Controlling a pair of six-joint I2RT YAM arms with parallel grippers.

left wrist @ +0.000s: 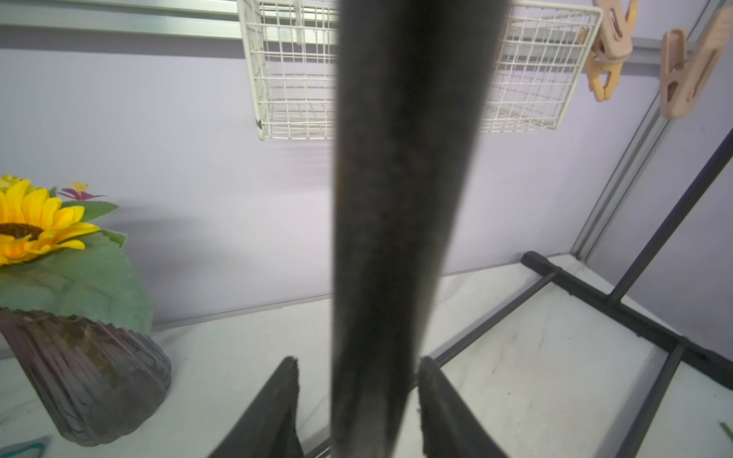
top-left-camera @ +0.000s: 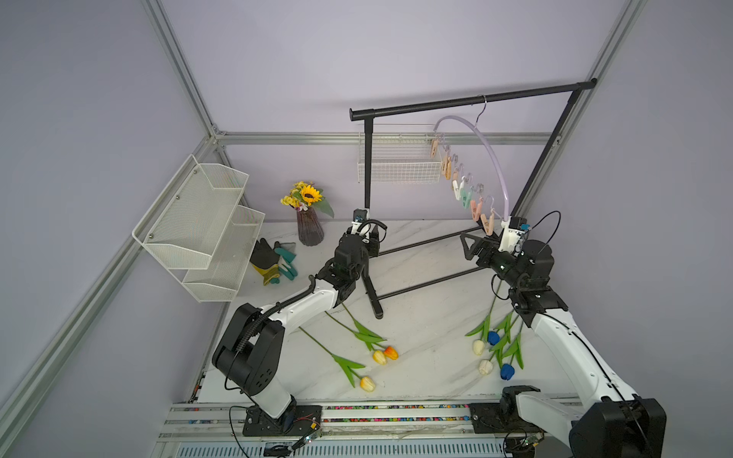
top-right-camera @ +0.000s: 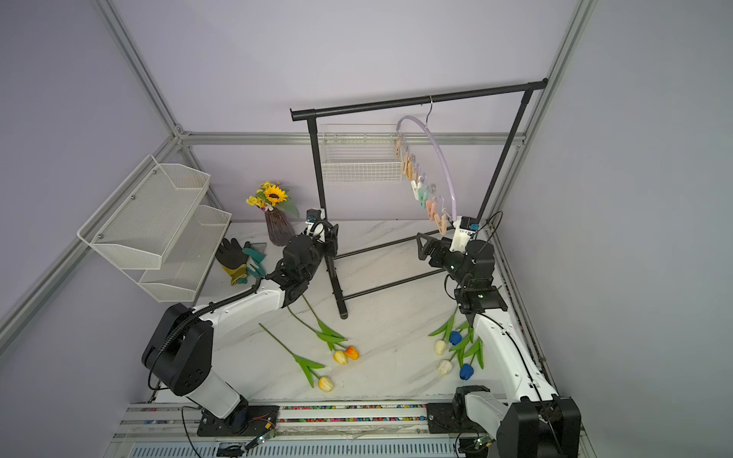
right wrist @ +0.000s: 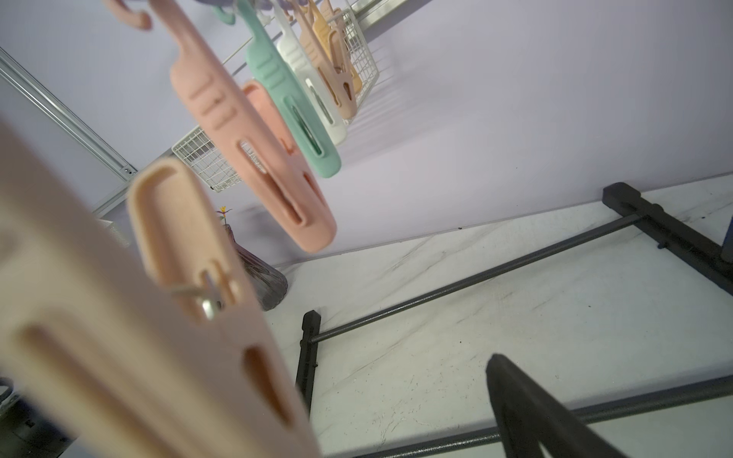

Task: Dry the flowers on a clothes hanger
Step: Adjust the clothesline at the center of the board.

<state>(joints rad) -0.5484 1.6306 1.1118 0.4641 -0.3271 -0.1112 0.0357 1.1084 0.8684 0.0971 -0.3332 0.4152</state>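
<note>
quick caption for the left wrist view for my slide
The left hand straddles the black rack post; sunflower vase nearby, wire basket behind.

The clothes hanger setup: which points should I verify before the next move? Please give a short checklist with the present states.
1. Clothes hanger hooked on the rack bar: ok.
2. Clips all empty: ok.
3. Left gripper straddles the rack post; firm grip: cannot tell.
4. Right gripper open near the lowest clip: ok.
5. Seven tulips lie free on the table: ok.
</note>
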